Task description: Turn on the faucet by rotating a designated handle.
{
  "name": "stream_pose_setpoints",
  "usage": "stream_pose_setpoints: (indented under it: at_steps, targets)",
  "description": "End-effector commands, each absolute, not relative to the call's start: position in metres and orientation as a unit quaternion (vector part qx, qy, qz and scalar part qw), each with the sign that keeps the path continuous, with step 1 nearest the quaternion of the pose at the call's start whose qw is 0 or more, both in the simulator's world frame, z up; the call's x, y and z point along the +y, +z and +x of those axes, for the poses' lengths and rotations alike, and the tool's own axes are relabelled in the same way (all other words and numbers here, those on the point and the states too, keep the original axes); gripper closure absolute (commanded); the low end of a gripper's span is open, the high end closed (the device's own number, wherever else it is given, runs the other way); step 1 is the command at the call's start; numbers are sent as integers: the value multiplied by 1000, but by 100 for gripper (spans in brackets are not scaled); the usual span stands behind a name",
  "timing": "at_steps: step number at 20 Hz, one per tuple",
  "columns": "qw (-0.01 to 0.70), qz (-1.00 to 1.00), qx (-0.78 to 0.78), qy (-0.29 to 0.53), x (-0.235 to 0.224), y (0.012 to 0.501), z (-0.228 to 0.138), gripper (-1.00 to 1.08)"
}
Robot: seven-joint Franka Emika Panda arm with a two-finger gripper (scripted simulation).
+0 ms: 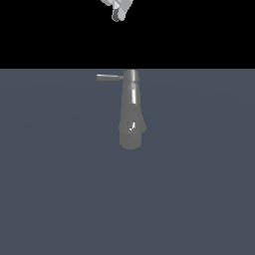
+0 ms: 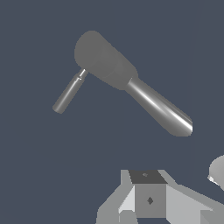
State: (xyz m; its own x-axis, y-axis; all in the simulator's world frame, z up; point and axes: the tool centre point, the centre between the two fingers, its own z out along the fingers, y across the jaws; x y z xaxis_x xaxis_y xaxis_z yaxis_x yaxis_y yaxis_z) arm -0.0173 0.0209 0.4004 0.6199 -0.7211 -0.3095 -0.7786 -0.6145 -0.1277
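Observation:
The faucet [image 1: 131, 112] is a grey metal fixture standing on the blue-grey floor in the middle of the exterior view. Its handle [image 1: 109, 77], a thin rod, juts from the faucet's top end toward the exterior view's left. My gripper [image 1: 117, 16] hangs high above and behind the faucet, well apart from it and mostly cut off by the frame edge. In the wrist view the faucet [image 2: 131, 83] and the handle [image 2: 69, 92] lie far beyond the gripper [image 2: 149, 177]. The fingers look pressed together with nothing between them.
The blue-grey floor [image 1: 60, 199] spreads flat around the faucet on all sides. Black background fills the space behind it. A pale rounded piece of the arm [image 2: 217, 173] shows at the wrist view's edge.

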Motion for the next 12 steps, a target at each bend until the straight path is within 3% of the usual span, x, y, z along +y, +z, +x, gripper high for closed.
stream_pose_setpoints:
  at_steps: [1,12]
  targets:
    - [120,-875,454,118,22,388,0,108]
    - [77,-800,585,109,32,330,68,108]
